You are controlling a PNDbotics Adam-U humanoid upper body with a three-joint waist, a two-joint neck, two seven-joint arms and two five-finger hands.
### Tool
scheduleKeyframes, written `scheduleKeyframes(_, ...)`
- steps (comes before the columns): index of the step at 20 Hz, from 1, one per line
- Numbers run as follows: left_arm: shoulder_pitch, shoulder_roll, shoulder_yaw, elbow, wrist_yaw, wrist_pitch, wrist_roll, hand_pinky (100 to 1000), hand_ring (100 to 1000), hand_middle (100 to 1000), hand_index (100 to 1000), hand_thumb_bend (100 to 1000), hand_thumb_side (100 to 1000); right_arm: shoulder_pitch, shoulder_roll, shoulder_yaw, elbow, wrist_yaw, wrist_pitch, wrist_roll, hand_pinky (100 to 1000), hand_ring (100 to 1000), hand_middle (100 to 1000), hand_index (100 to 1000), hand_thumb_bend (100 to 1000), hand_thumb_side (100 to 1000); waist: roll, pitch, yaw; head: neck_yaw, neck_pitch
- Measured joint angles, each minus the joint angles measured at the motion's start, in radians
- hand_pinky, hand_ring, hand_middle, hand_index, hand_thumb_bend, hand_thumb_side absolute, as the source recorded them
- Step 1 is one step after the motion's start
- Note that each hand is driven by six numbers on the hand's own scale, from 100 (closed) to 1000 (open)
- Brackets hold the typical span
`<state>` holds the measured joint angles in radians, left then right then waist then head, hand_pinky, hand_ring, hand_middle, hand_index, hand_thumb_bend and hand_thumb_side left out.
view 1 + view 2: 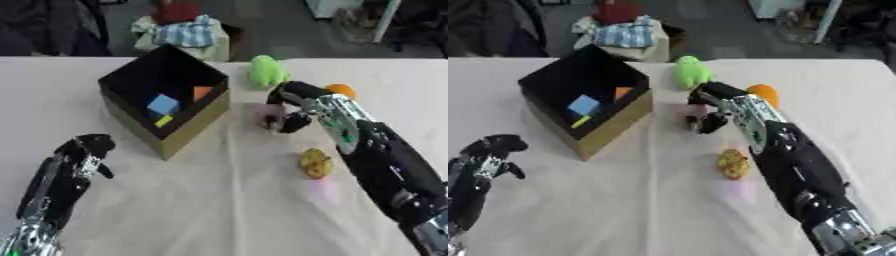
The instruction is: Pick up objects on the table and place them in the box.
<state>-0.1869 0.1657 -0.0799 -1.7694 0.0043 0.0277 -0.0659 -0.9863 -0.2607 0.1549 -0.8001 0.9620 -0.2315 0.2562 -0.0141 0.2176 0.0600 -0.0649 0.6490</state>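
Curling my right hand [293,107] around a pale pink object [267,114] at the box's [188,127] three o'clock; my left hand [83,150] hovers open, empty, at seven o'clock over the desk [219,200].

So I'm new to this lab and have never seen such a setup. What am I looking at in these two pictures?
Both pictures come from a stereo camera in a humanoid robot's head, looking down at a white table; they show the same moment.

The black arms are the robot's own. Its right hand reaches in with fingers curled down over a small pale pink thing; whether it grips it I cannot tell. Its left hand hovers open at the lower left, holding nothing.

The open box already holds blue, orange and yellow pieces. Still on the table lie a green toy, an orange ball behind the right arm, and a yellow lumpy toy.
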Motion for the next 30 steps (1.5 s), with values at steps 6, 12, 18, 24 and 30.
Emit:
scheduleKeyframes(6, 0.000, 0.000, 0.000, 0.000, 0.000, 0.000, 0.000, 428, 749, 616, 702, 387, 614, -0.056, -0.014, 0.000, -0.075, -0.066, 0.015, -0.086, 719, 649, 474, 494, 100, 100, 0.000, 0.000, 0.003, -0.004, 0.000)
scheduleKeyframes(12, 0.000, 0.000, -0.002, 0.000, 0.000, 0.000, -0.003, 428, 749, 616, 701, 387, 615, -0.131, 0.000, -0.006, -0.087, -0.094, 0.042, -0.122, 720, 644, 478, 502, 100, 100, 0.000, -0.001, 0.028, -0.019, 0.000)
scheduleKeyframes(18, -0.007, 0.000, -0.014, 0.000, 0.000, 0.001, -0.017, 428, 749, 617, 701, 386, 615, -0.163, 0.072, -0.008, -0.042, -0.074, 0.045, -0.145, 724, 653, 504, 548, 100, 117, 0.000, -0.001, 0.079, -0.051, 0.000)
scheduleKeyframes(24, -0.011, -0.001, -0.021, 0.000, 0.003, 0.001, -0.027, 428, 748, 616, 701, 387, 615, -0.166, 0.140, -0.007, -0.002, -0.030, 0.035, -0.163, 741, 704, 622, 772, 155, 315, 0.000, 0.000, 0.115, -0.079, 0.000)
scheduleKeyframes(30, -0.015, -0.009, -0.026, 0.000, 0.004, 0.001, -0.030, 428, 748, 616, 701, 386, 616, -0.155, 0.168, 0.004, -0.002, 0.018, 0.018, -0.194, 773, 779, 839, 952, 390, 507, 0.000, 0.000, 0.113, -0.085, 0.000)
